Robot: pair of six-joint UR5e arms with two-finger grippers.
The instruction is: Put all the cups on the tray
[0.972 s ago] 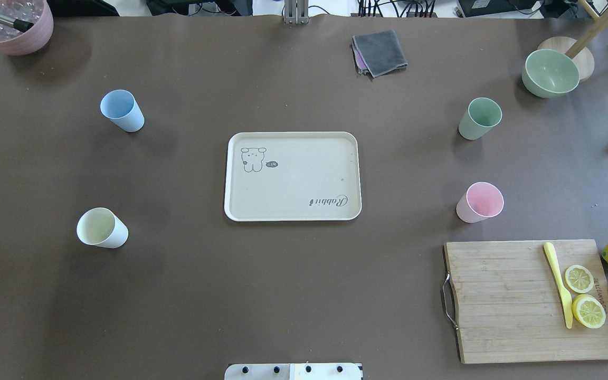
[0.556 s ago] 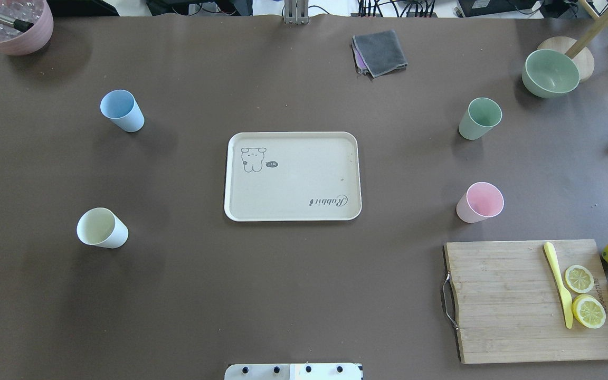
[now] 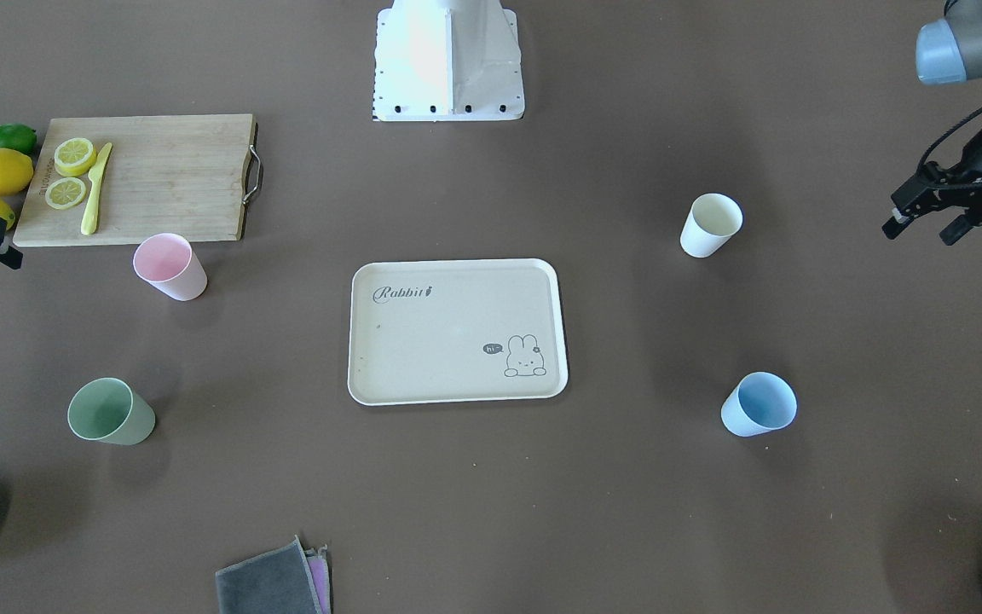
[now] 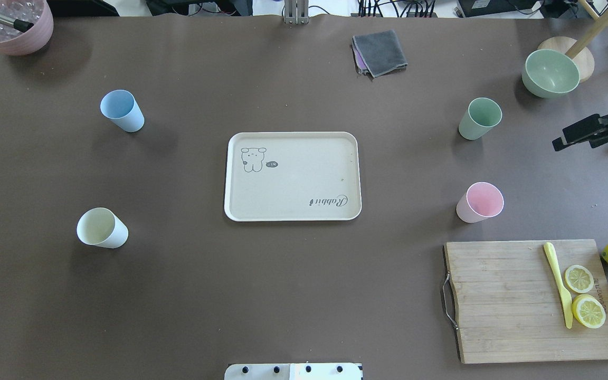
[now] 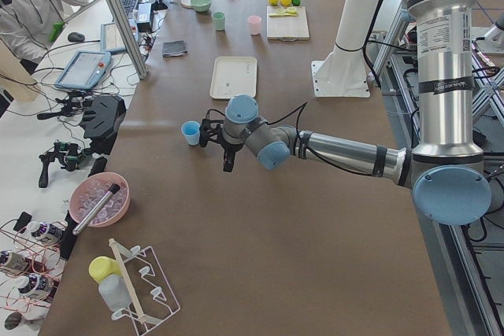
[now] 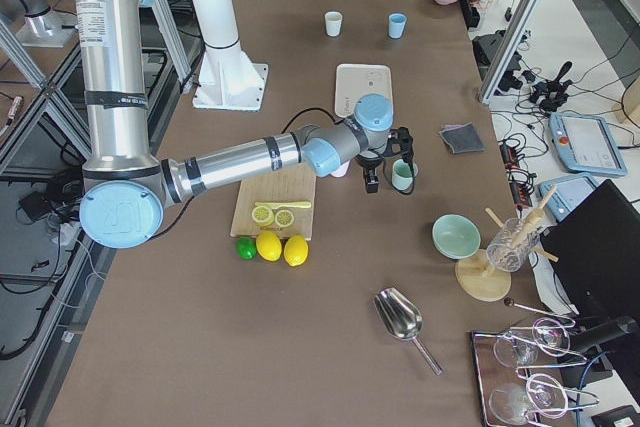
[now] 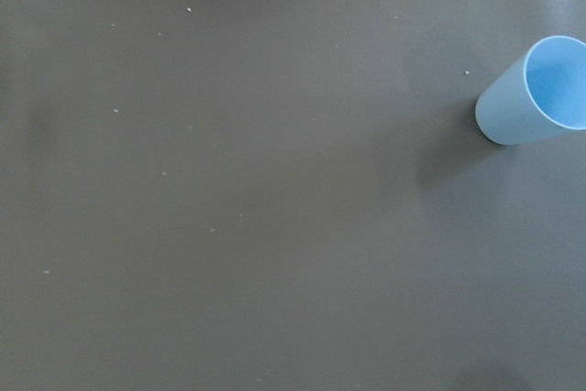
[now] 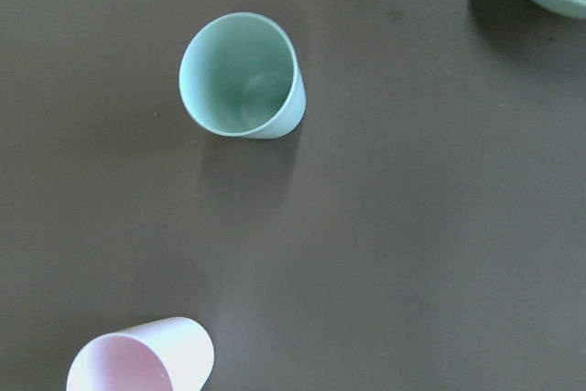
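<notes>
Brown bench [image 4: 283, 295] holds the tray [image 4: 293, 217] at centre, every cup off it: cream-white cup [image 4: 101, 228] toward the near-left corner, pale pink cup [image 4: 479, 202] near-right, light blue cup [image 4: 121, 110] far-left, sage green cup [image 4: 480, 117] far-right. At the side edges hover the left gripper [image 3: 920, 233] and right gripper [image 4: 576, 141], fingers spread.

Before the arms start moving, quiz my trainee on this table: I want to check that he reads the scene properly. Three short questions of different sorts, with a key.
1. True or false: the tray holds no cup.
2. Which cup stands nearest the board? A pink cup; B green; C white.
3. Fill in: the left wrist camera shows only the ___ cup.
Key: 1 true; 2 A; 3 blue cup.
</notes>
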